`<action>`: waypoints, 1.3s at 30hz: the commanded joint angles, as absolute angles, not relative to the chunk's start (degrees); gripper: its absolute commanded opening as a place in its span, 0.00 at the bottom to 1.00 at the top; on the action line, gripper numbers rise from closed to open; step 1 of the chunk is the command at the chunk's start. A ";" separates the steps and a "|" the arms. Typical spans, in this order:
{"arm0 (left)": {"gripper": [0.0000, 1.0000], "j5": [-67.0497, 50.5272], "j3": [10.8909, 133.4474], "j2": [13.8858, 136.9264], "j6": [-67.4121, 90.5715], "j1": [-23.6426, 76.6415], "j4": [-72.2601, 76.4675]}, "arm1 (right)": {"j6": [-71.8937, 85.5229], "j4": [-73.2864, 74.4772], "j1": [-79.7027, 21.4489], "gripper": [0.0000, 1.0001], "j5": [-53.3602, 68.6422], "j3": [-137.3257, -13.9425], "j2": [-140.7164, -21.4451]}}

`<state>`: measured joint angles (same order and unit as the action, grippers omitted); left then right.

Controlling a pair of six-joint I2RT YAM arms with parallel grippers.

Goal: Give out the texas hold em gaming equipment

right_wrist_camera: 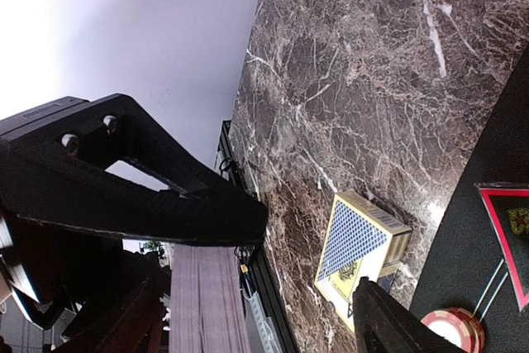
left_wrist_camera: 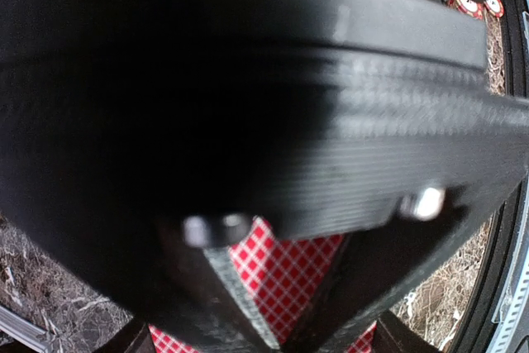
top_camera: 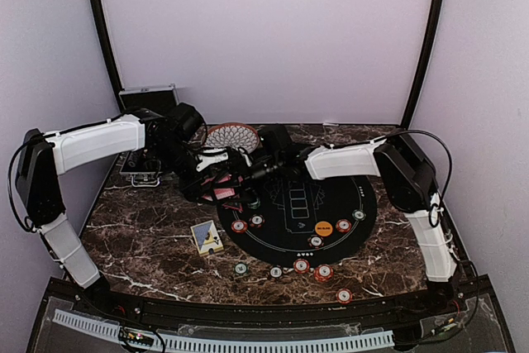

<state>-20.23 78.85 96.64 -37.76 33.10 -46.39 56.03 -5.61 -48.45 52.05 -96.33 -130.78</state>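
Patterned bowl (top_camera: 232, 135) and black case (top_camera: 149, 98) on marble table (top_camera: 140, 237)

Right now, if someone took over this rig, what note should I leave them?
Left tool: shut on the red cards, over the mat's far-left edge.
Right tool: open, empty, next to them.
Chips: spread on the mat and the table near it; orange button on the mat; card box left of it.
Done: chips apparently out. Left: cards, none seen dealt.

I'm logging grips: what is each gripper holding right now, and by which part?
Left gripper: shut on red-backed cards; which part of them it holds is hidden. Right gripper: open, holding nothing.
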 commanded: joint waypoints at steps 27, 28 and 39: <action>0.04 -21.21 80.68 95.94 -37.77 33.34 -46.12 | 53.45 -3.54 -44.82 0.52 52.10 -89.06 -122.97; 0.04 -21.28 80.68 95.97 -37.79 33.36 -46.14 | 53.48 -3.51 -44.82 0.51 51.88 -88.99 -122.50; 0.03 -20.51 80.07 95.81 -38.01 33.32 -46.06 | 53.71 -2.69 -44.74 0.29 51.15 -88.23 -119.07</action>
<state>-19.90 78.85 97.10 -37.78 33.30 -46.37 54.63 -3.05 -45.15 51.68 -88.88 -121.82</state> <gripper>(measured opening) 0.692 0.322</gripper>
